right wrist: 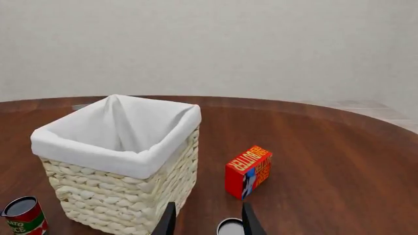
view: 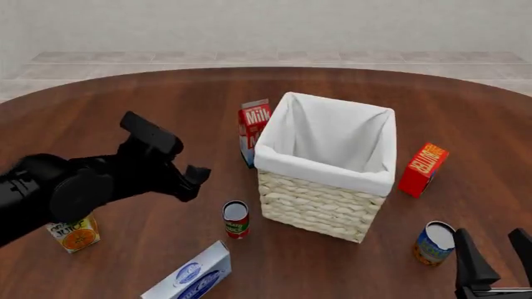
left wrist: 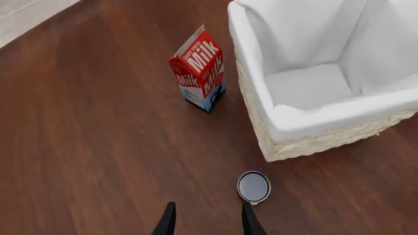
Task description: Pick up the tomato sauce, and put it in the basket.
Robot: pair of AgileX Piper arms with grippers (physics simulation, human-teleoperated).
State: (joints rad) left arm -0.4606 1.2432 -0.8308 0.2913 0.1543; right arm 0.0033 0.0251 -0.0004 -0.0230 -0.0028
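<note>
The small red-labelled tomato sauce can with a silver-grey top [view: 236, 219] stands upright on the dark wooden worktop [view: 124, 112], just beside the near-left corner of the large pale wicker basket lined with white cloth [view: 320, 208]. The left gripper [left wrist: 207, 221] hovers above and left of the can, fingers apart and empty, can just off one fingertip. The right gripper [right wrist: 206, 220] is also spread apart.

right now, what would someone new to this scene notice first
The big wicker basket with its white lining dominates mid-table. The left arm stretches in over the table, its gripper open above the small red tomato sauce can standing just left of the basket. A milk carton stands behind the basket's left corner.
</note>
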